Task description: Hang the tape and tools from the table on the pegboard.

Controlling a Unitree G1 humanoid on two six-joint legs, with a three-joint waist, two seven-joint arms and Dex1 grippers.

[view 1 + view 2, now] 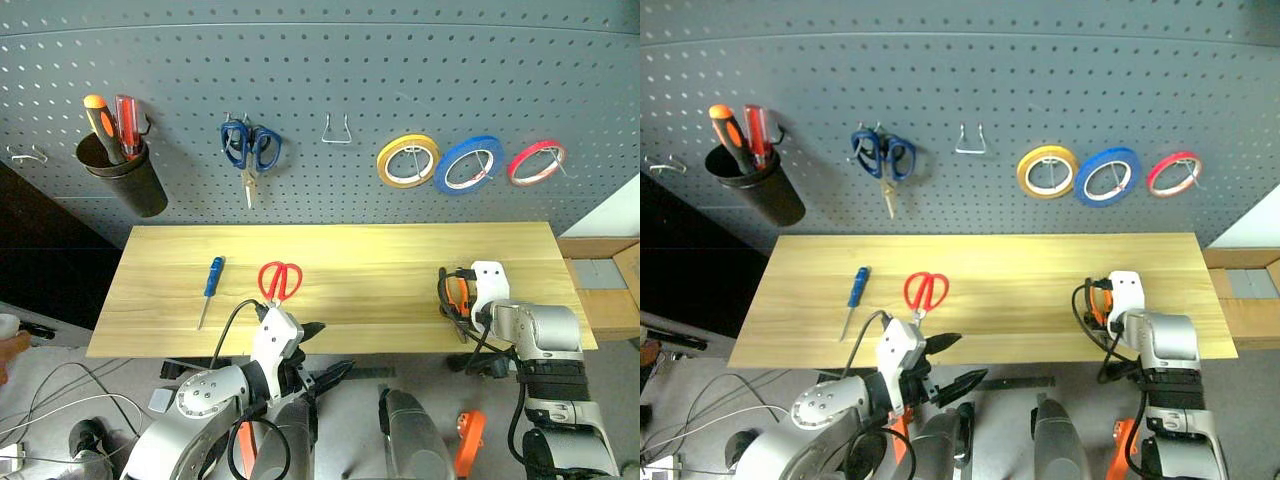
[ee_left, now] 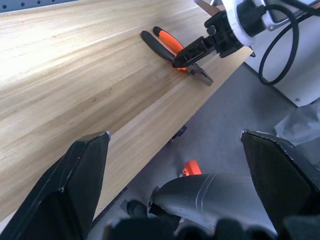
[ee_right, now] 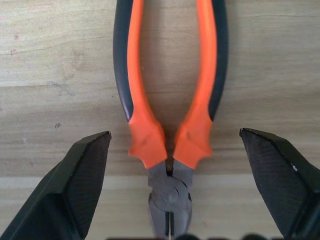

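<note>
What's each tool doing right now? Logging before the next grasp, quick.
Left tool: open, empty, off the table edge.
Right tool: open, straddling the pliers, not gripping them.

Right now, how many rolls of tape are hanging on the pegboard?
3, in a row on the right part of the pegboard: the yellow roll, then the blue roll, then the red roll farthest right. None seems hidden.

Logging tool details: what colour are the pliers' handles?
Orange with black outer edges, clearest in the right wrist view.
</note>
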